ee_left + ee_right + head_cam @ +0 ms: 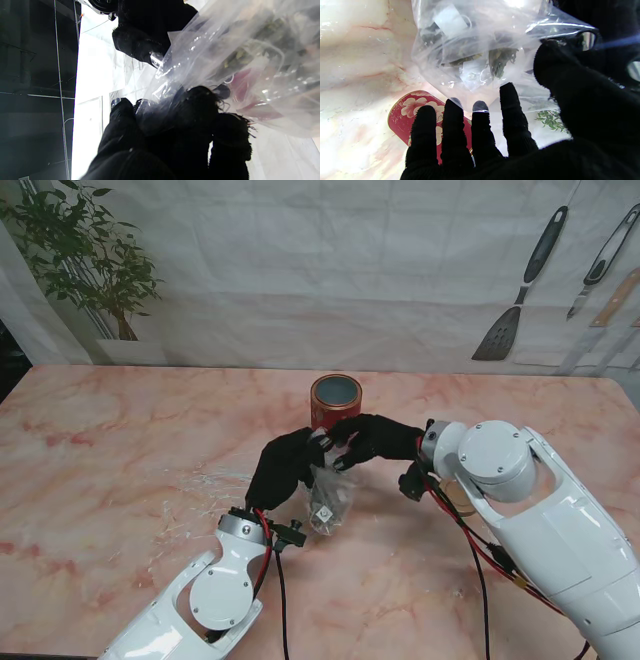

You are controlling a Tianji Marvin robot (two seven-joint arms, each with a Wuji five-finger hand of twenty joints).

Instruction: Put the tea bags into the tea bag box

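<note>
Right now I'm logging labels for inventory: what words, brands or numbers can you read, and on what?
None can be read.
Red tin: flower pattern only, no lettering visible.
Tags in the plastic bag: a white tag looks blank or too blurred.
Small marked square: too small to read.

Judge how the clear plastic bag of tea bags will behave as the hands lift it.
The bag will probably flop and sag, since its film is crumpled and folds around the left hand. It looks light, holding only a few tea bags. The glossy film may slip.

Clear tea-bag pouch (330, 498); red tin (335, 400)
</note>
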